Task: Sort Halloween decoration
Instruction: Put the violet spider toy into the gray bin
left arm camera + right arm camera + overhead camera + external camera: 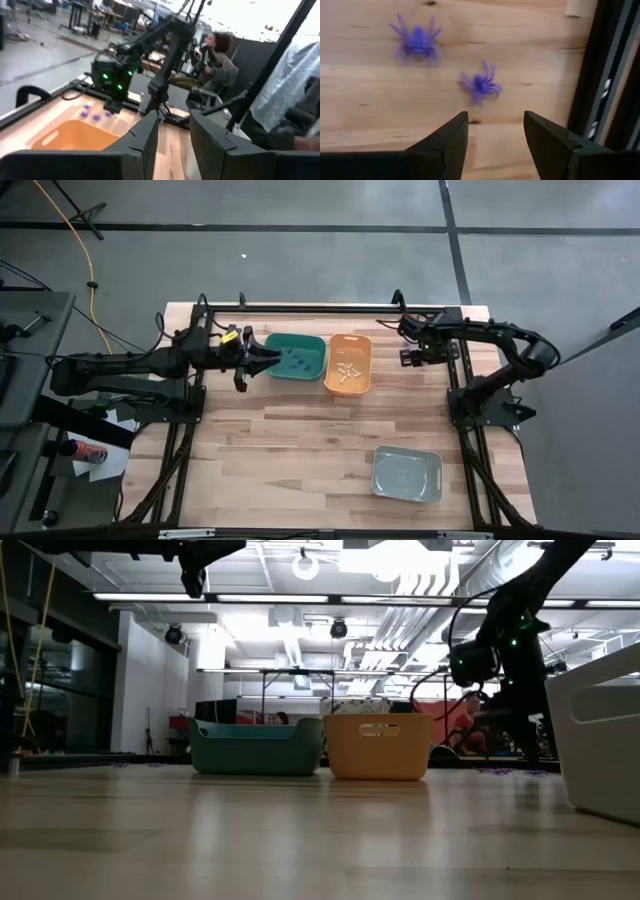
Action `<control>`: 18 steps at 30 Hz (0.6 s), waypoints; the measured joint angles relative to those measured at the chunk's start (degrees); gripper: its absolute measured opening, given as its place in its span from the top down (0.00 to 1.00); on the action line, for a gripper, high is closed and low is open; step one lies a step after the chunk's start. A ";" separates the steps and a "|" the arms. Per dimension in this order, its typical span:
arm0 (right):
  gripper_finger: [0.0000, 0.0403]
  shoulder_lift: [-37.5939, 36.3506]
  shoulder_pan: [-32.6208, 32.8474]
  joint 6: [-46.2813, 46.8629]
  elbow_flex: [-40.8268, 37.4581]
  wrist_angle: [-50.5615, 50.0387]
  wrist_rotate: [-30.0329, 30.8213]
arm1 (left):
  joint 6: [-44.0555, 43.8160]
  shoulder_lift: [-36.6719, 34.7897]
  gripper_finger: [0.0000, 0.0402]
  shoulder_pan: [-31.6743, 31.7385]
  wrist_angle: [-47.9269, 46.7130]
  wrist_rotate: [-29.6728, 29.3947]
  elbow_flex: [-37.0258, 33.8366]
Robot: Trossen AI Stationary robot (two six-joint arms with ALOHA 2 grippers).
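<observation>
Right gripper (492, 135): fingers about half open, nothing between them, pointed down at bare wood at the table's far right, between the orange bin and the frame rail.
Nearest target: a small purple spider (481, 86) lies flat on the wood just ahead of the parted fingertips and about in line with the gap between them. That is the relation this pick turns on, by my reading.
Its lie: body small and roundish, thin legs fanned out all round, so no real long axis to square up to; the body is the part to pinch.
Second spider (416, 40): same purple, a touch larger in view, farther ahead and off to one side, well apart from the first.
Which arm is nearer: the right, clearly. In the left wrist view purple spiders (95, 113) show on the wood right under that right gripper, beyond the orange bin (349, 364).
Left gripper (262, 359): points level, high up, its tips at the left edge of the green bin (296, 356), fingers partly apart, nothing visible between them.
Already sorted: dark specks in the green bin, pale cream pieces (346, 370) in the orange one; too small to name.
Grey bin (407, 475): sits alone at the near right, nothing visible inside it.
Next move, my guess: the right gripper eases forward and down so the nearer spider sits between the fingers.
Risk: legs are thin and flat to the wood; a pinch could skid off them.
</observation>
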 joint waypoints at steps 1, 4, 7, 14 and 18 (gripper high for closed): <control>0.53 0.36 -0.76 -1.73 -0.06 0.38 0.01 | -0.01 0.02 0.75 0.00 -0.48 0.47 0.00; 0.53 1.21 -2.57 -6.31 -0.02 2.85 -0.12 | -0.93 0.00 0.75 0.00 -1.77 1.02 0.00; 0.53 1.63 -3.58 -10.36 0.07 6.15 -0.53 | -1.51 0.02 0.75 0.00 -2.91 1.03 0.00; 0.54 6.92 -5.69 -15.64 0.48 8.48 -4.38 | -1.49 0.02 0.75 0.00 -3.17 1.02 0.00; 0.63 8.91 -5.92 -17.13 0.77 8.47 -5.65 | -1.49 0.02 0.75 0.00 -2.95 0.61 0.00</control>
